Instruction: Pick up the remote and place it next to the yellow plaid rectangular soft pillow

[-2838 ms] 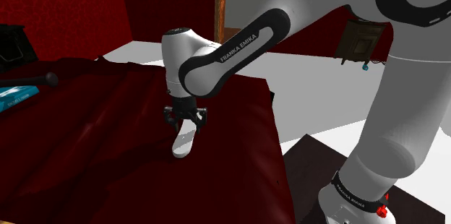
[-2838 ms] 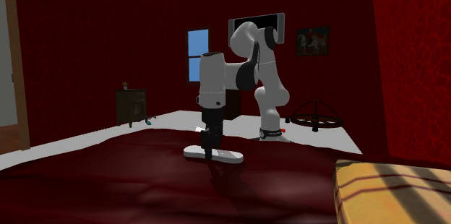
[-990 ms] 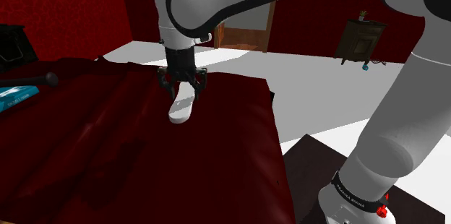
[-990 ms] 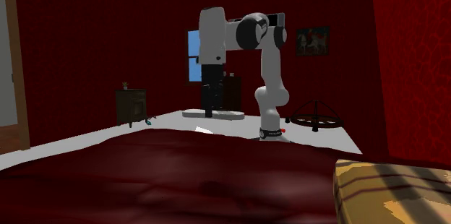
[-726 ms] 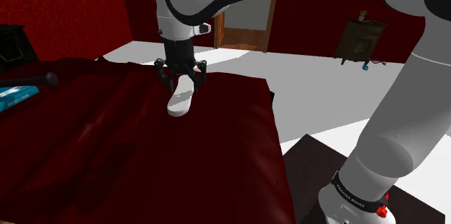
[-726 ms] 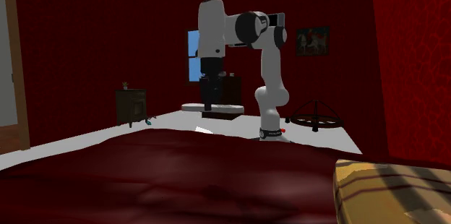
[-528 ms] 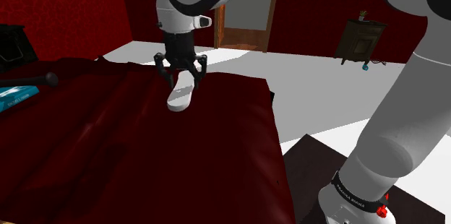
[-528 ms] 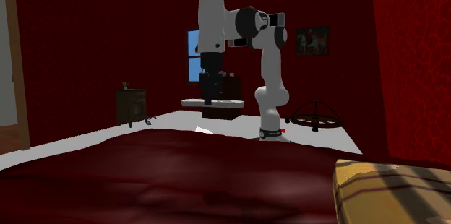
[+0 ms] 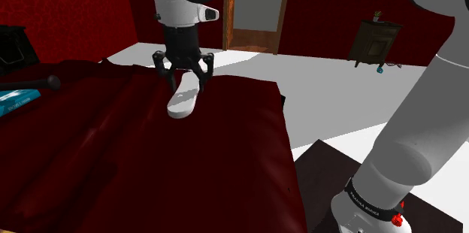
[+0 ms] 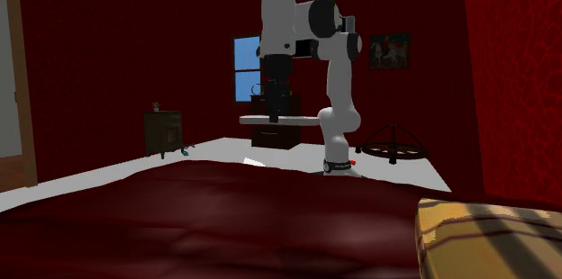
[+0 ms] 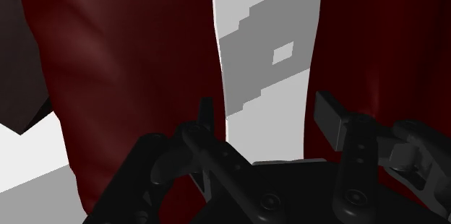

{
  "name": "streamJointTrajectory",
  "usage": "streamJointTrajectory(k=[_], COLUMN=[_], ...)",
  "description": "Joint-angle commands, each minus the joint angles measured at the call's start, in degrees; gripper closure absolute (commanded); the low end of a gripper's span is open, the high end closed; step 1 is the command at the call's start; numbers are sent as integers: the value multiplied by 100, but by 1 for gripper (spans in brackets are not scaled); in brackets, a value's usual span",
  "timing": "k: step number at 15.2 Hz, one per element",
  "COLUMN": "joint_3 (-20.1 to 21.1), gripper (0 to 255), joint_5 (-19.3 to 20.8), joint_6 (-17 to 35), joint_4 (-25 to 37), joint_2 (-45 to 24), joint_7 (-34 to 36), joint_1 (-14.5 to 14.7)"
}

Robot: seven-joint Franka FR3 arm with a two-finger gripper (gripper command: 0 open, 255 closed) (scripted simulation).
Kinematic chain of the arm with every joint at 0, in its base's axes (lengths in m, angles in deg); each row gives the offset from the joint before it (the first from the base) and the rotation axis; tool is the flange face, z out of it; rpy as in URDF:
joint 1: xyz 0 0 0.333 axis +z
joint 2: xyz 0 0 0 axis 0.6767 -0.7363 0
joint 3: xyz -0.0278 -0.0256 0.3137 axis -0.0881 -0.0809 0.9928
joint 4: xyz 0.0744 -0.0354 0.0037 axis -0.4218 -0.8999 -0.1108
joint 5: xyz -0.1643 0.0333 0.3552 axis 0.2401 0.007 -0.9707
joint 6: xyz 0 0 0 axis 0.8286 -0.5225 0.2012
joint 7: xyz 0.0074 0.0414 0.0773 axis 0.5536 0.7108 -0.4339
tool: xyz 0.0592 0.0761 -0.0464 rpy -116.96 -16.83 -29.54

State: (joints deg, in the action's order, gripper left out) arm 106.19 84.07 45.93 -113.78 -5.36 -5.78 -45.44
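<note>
Shoulder view, left edge: a blue book and a black rod-shaped thing lie on the dark red bed.
End effector: the black end effector points straight down over the bed, its fingers pinching the remote.
Remote: the white remote hangs from the fingers, its long body running toward the camera.
Doorway: a wooden door frame stands behind the arm.
Cabinet: a small dark wooden cabinet stands on the white floor at the shoulder view's right.
Second exterior view, left: a low cabinet stands by the red wall, with a blue window further right.
Held remote: the remote lies level under the end effector, in the air above the far part of the bed.
Pillow: the yellow plaid pillow lies at the lower right, well apart from the remote.
Wrist view: the remote, white with a grey stepped patch, is clasped between both fingers of the end effector, the red cover beneath.
</note>
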Motion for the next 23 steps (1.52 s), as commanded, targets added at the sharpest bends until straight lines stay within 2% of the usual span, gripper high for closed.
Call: streamJointTrajectory(k=[1,8,14,19,23], joint_3=[107,560,1047,1521,1892], gripper=[255,255,255,255,255], joint_5=[-111,-340,-349,-136,250], joint_6=[47,49,25,-12,-76], joint_4=[-173,-368,-278,-23,309], joint_2=[162,437,384,73,-404], joint_7=[192,991,1831,2680,3484], joint_1=[107,518,869,1184,1533])
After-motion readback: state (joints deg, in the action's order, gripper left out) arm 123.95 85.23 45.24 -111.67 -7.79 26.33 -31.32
